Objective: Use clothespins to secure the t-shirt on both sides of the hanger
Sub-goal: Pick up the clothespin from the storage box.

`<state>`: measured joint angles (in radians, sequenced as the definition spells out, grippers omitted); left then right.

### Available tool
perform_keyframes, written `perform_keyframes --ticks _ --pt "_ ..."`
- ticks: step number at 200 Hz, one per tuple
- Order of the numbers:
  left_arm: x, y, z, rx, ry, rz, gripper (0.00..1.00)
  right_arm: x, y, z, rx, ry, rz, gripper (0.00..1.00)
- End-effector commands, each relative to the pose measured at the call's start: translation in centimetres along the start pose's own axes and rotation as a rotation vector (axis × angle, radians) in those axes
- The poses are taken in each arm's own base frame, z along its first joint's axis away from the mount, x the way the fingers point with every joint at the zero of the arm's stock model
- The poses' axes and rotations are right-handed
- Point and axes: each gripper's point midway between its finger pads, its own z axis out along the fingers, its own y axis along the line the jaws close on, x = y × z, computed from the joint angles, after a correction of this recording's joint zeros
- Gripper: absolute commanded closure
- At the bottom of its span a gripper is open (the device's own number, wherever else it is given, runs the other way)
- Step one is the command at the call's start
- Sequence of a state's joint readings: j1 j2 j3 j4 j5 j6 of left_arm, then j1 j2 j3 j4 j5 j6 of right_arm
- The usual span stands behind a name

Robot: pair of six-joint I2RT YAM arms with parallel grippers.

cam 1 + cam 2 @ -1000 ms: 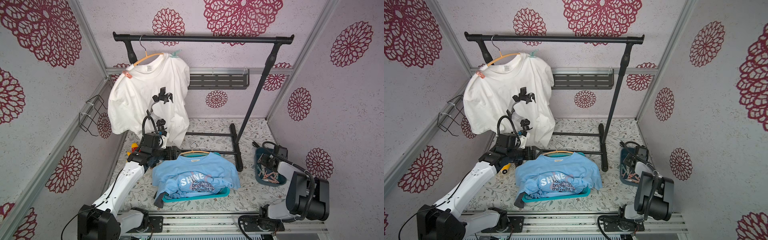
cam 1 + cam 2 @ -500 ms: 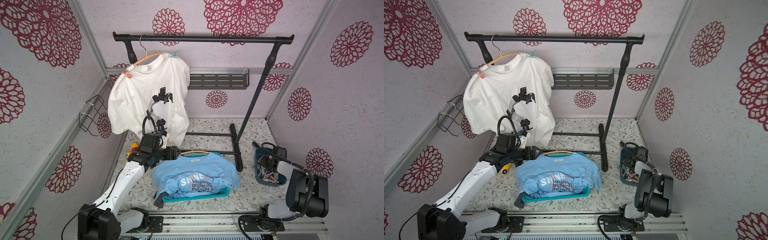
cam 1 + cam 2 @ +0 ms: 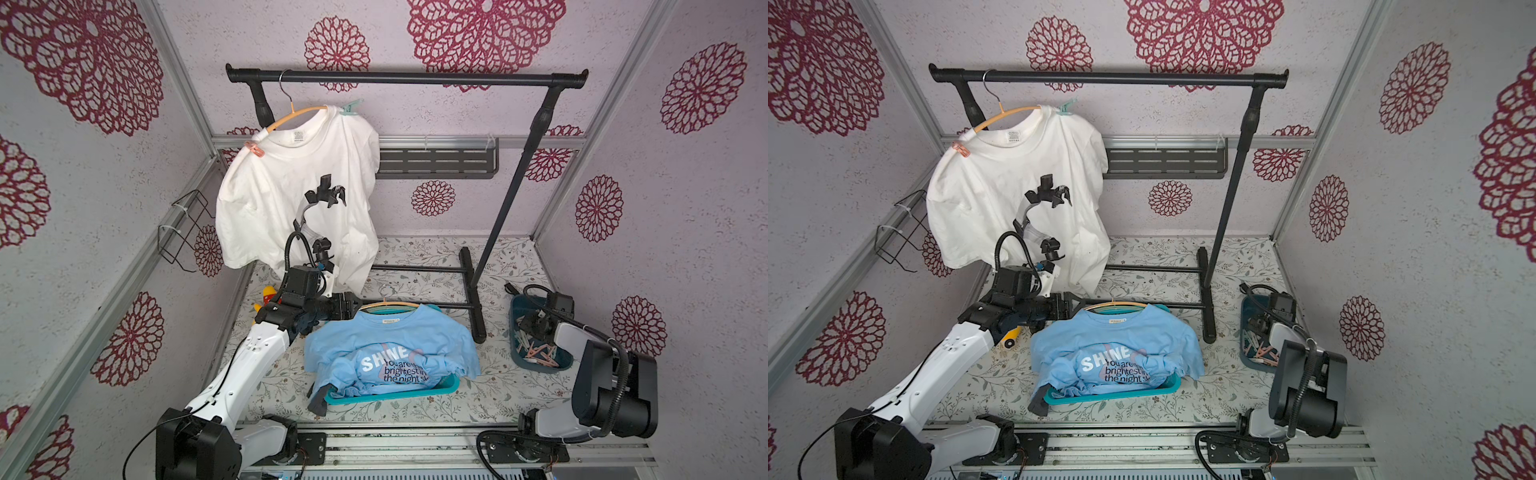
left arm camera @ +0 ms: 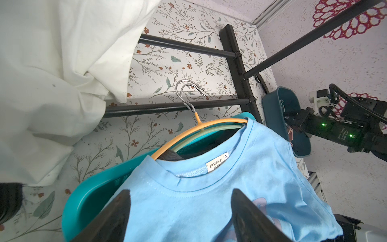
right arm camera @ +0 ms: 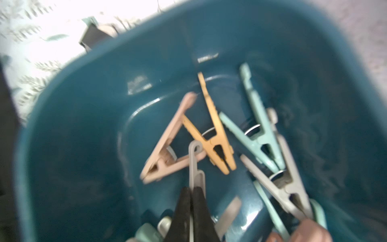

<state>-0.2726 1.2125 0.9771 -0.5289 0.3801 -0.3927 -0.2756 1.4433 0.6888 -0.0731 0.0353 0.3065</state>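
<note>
Blur over the right wrist view, yet made out the right gripper pressed together on one leg of a grey clothespin inside the dark teal bin. Noted loose clothespins in pink, orange, mint and grey on the bin floor, several cut off at the frame edge. Placed the bin beside the foot of the black rack; lost the right gripper's tips there in both top views, behind its own wrist camera and cable. Saw the left gripper spread wide just in front of the rack's base, above the collar of the blue t-shirt; could not tell contact. Found that shirt on an orange hanger, both hanger ends buried in cloth, draped over a mostly covered teal basket. Spotted a white t-shirt hanging from the rack's bar, a pink clothespin and a mint clothespin at its shoulders. Could not name a yellow thing behind the left arm.
</note>
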Motion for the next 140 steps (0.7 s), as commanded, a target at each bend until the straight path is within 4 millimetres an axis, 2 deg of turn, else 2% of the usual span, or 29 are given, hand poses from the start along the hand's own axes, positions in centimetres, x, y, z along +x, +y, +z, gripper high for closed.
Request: perform_keyframes --ticks 1,52,76,109,140 --pt "-0.7 0.0 -0.3 0.005 -0.022 0.008 0.22 -1.3 -0.3 -1.6 0.021 -0.047 -0.002 0.99" --pt "-0.9 -0.2 -0.7 0.006 -0.037 0.016 0.22 -1.2 0.2 -3.0 -0.014 -0.048 0.043 0.98" --pt "-1.0 -0.4 -0.9 0.012 -0.049 0.019 0.22 -0.8 1.3 -3.3 -0.093 -0.042 0.096 0.98" --pt "-0.8 -0.5 -0.7 0.024 -0.042 0.015 0.22 -0.7 4.4 -2.8 -0.291 -0.013 0.211 0.97" --pt "-0.8 -0.6 -0.7 0.03 -0.042 0.016 0.22 -1.5 4.8 -2.4 -0.358 -0.019 0.318 0.97"
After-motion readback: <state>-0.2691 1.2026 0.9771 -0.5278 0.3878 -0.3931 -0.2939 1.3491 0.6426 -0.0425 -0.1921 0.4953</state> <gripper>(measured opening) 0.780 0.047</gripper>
